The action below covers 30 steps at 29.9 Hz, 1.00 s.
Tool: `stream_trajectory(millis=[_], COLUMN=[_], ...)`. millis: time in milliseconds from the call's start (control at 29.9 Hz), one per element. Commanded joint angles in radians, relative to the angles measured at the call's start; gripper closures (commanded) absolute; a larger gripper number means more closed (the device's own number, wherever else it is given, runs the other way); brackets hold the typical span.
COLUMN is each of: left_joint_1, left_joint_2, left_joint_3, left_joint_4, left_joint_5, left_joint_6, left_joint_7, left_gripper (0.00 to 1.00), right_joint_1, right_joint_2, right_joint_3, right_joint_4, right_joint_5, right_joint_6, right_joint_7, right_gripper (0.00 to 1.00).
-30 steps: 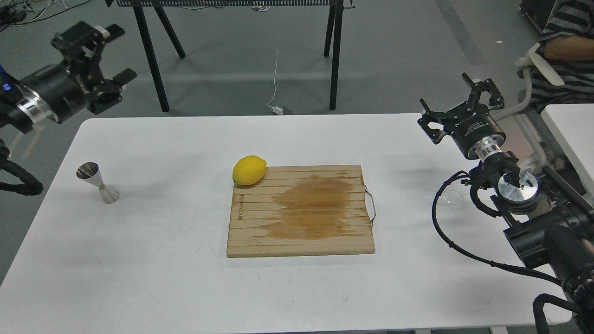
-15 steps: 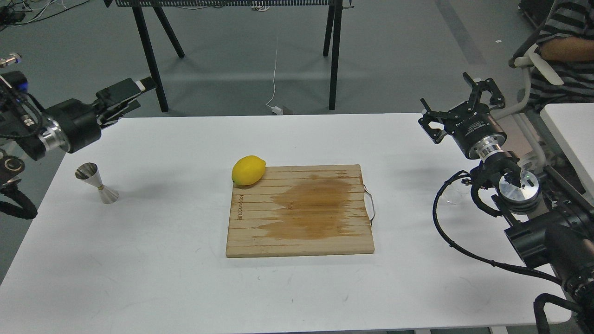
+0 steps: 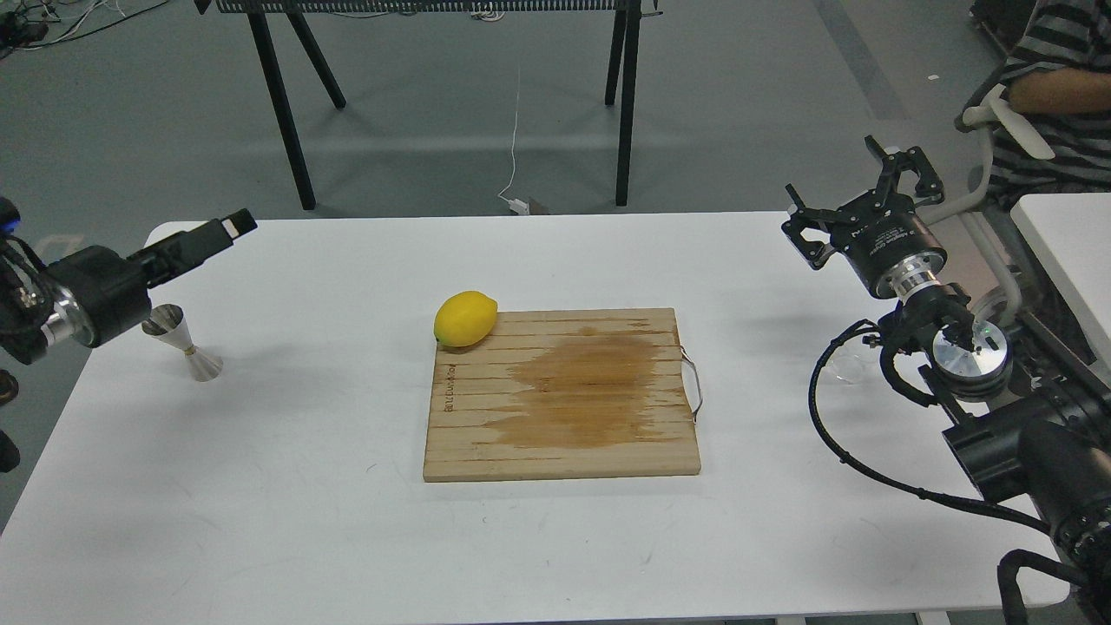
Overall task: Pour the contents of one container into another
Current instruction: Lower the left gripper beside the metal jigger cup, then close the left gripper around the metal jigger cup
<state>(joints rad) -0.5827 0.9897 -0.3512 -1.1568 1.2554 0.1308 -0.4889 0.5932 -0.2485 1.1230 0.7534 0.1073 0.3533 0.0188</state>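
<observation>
Extending over the left end of the table [image 3: 260, 538], the left gripper [image 3: 227, 228] points mainly to the right and slightly toward the far side. It is seen edge-on, so its two fingers overlap and their spacing cannot be told. It holds nothing that can be seen. Its black wrist body lies just beside and above the jigger [image 3: 182, 342], without visible contact.

The jigger stands upright on the table near the left edge. It is shiny steel, two cones joined at a narrow waist, with the open upper cup facing up.

The right gripper [image 3: 855, 187] sits above the far right corner of the table. Its two fingers are spread wide apart and point up and away from the camera. Nothing is between them.

The glass cup [image 3: 847, 368] rests on the table near the right edge, partly hidden behind a black cable [image 3: 820, 425] of the right arm. It is clear and colourless, and only part of its rim and wall can be made out. Whether it holds liquid cannot be told. It is well apart from the jigger, with the full width of the table between them.

A wooden cutting board [image 3: 562, 395] lies flat at the table centre, with a dark stain across its middle and a wire handle on its right side. A yellow lemon [image 3: 466, 319] rests on its far left corner.
</observation>
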Motion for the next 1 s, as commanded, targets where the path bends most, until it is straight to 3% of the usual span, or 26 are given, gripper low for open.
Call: stream_trajectory(millis=[0, 100, 267, 535, 735, 969], left_joint_1=[0.121, 0.185, 0.273, 0.267, 0.238, 0.158], left_joint_2=[0.001, -0.005, -0.061, -0.212, -0.264, -0.362], left_joint_3=[-0.002, -0.002, -0.012, -0.012, -0.014, -0.009], left_joint_4=[-0.021, -0.021, 0.008, 0.311, 0.456, 0.624], left_joint_5=[0.143, 0.183, 0.231, 0.233, 0.220, 0.217], left_joint_6=[0.252, 0.357, 0.358, 0.358, 0.358, 0.358], left_joint_7=[0.000, 0.013, 0.053, 0.052, 0.047, 0.012], left_gripper=[0.00, 0.00, 0.00, 0.00, 0.02, 0.02], right_joint_1=[0.000, 0.000, -0.001, 0.000, 0.000, 0.000], right_joint_2=[-0.002, -0.002, -0.002, -0.002, -0.003, -0.005], right_joint_3=[0.000, 0.001, 0.001, 0.001, 0.001, 0.001], right_joint_4=[0.003, 0.001, -0.002, -0.003, -0.005, -0.005], right_joint_5=[0.000, 0.000, 0.000, 0.000, 0.000, 0.000], right_joint_6=[0.001, 0.001, 0.003, 0.003, 0.006, 0.006], right_joint_7=[-0.002, -0.002, -0.002, -0.004, -0.004, -0.004], right_gripper=[0.01, 0.01, 0.01, 0.01, 0.01, 0.01])
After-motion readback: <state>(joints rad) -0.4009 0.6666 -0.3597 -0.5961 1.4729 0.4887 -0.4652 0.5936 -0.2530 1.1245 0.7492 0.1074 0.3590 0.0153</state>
